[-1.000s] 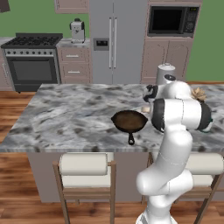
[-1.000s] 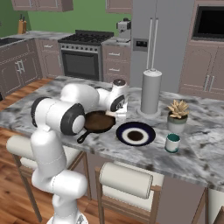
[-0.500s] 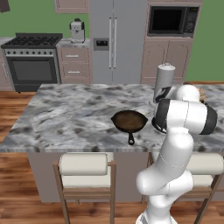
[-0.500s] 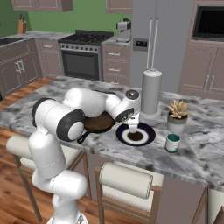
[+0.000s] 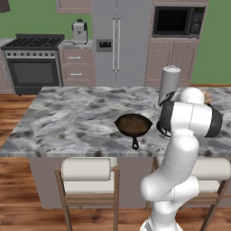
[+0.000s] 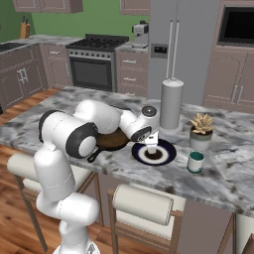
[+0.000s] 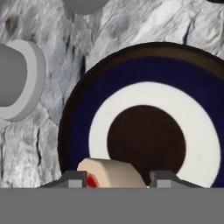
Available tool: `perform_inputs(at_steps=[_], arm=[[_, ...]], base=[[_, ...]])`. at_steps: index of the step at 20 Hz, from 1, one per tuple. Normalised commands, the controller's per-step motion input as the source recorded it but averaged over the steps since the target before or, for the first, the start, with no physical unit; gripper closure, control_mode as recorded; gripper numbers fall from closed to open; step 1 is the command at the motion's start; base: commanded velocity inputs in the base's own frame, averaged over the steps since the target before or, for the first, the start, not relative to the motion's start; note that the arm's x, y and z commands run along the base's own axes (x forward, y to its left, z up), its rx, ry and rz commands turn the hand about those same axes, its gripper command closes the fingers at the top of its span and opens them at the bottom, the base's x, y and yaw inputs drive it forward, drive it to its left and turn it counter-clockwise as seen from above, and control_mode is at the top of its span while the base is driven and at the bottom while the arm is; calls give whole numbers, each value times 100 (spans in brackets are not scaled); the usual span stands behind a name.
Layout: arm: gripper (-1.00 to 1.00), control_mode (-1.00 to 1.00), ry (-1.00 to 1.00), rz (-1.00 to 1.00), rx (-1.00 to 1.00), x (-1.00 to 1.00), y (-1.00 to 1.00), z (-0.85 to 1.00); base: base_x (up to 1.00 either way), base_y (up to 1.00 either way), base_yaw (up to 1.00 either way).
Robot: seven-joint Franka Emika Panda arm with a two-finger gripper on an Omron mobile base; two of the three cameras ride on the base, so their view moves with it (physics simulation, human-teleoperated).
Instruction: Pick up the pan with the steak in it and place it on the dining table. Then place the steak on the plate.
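gripper [image 7: 118, 177] pinching the steak [image 7: 114, 174], hanging right over the plate [image 7: 144, 94] for the drop | pan [image 5: 133, 125] parked empty on dining table [image 5: 72, 122], left of plate

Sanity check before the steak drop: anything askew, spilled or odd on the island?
Nothing stands out. The small dark round skillet sits flat and empty on the grey-and-white marbled island top. The gripper holds the red, pale-rimmed steak over the navy-and-white round plate. The grey cylinder, potted succulent and teal cup stand upright.
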Motion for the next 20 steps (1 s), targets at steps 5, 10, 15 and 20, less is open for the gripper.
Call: perform_inputs(at_steps=[5,10,15,20], arm=[[100,-100,-5,0,-3,0,-36,-22],[100,-100,-7,0,0,-6,-44,-15],[100,-100,-3,0,0,0,-21,-5],[100,-100,0,0,-1,-3,0,-9]], base=[[0,0,0],[0,0,0],[0,0,0],[0,0,0]])
